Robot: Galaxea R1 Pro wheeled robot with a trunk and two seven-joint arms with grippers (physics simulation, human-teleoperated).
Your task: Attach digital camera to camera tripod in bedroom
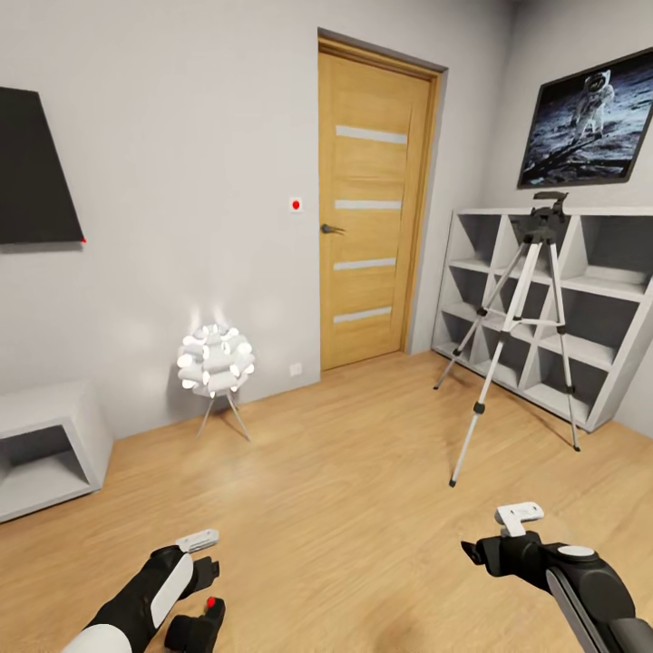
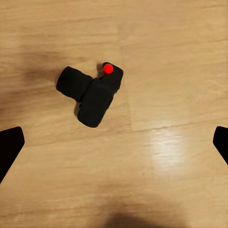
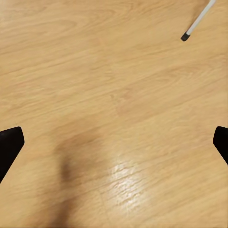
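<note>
No readable text, label, brand or number shows anywhere: the digital camera [image 2: 92, 94] bears only a plain red dot, no lettering

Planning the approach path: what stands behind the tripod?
Behind the camera tripod stands white cubby shelving, its visible cubbies bare; the astronaut picture hangs above. The legs hide slivers of shelving.

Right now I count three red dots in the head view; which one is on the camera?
The lowest one, on the digital camera lying on the wood floor beside the left tool. The others are on the wall: the switch by the door and the dark panel's corner.
</note>
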